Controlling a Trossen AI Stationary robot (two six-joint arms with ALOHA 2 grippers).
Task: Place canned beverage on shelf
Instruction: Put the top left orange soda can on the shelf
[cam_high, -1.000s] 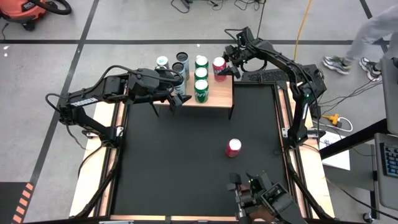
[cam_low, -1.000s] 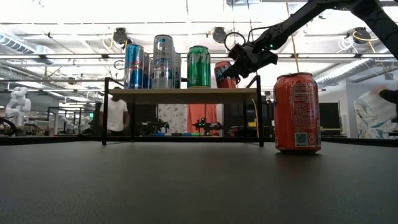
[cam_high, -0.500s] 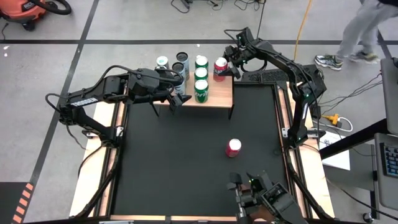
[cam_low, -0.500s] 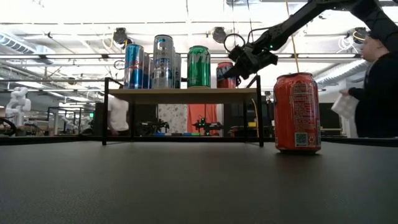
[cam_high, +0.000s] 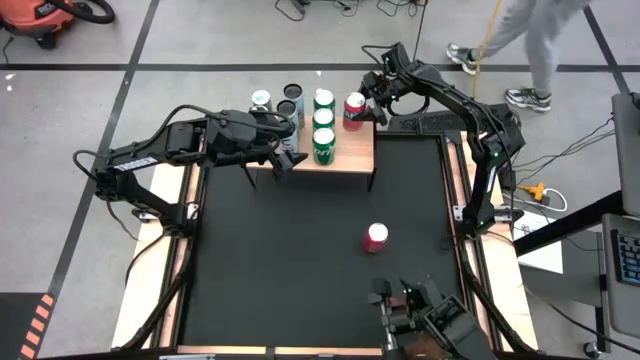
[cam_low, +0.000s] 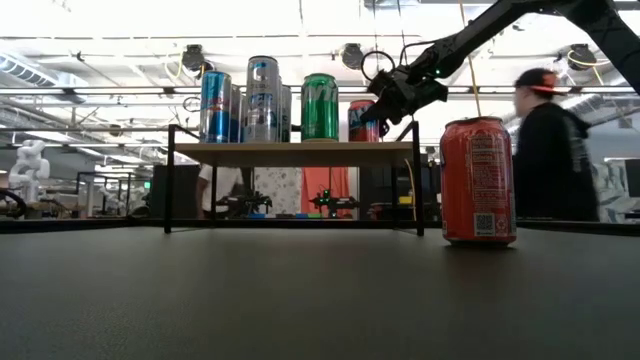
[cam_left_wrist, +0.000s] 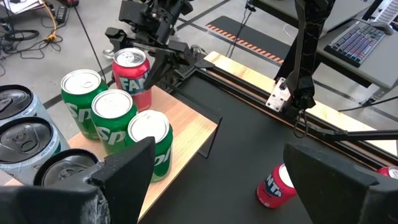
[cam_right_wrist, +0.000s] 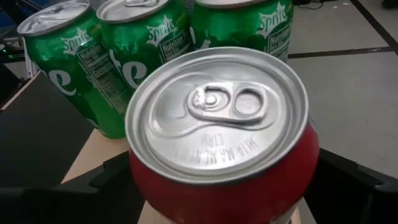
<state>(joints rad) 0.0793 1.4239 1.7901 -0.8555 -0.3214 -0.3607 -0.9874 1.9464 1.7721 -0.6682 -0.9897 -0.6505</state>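
A red can (cam_high: 353, 108) stands upright on the far right corner of the light-wood shelf (cam_high: 350, 152), beside three green cans (cam_high: 323, 128) and several silver and blue ones (cam_high: 275, 102). My right gripper (cam_high: 362, 106) is open, one finger on either side of this red can (cam_right_wrist: 217, 124); I see no touch. Another red can (cam_high: 376, 237) stands upright on the black tabletop, right of the middle. My left gripper (cam_high: 285, 152) hangs open above the shelf's near left corner, with nothing between its fingers (cam_left_wrist: 124, 168).
The black tabletop (cam_high: 280, 260) lies bare around the lone can. A dark camera mount (cam_high: 420, 315) sits at the near edge. A person (cam_low: 555, 150) walks past beyond the table's far right corner. Cables lie on the floor behind the shelf.
The red can between my right gripper's fingers has gone from tilted to upright and now stands on the shelf's right end. The right arm has stayed where it was. A person has walked across the room behind the table.
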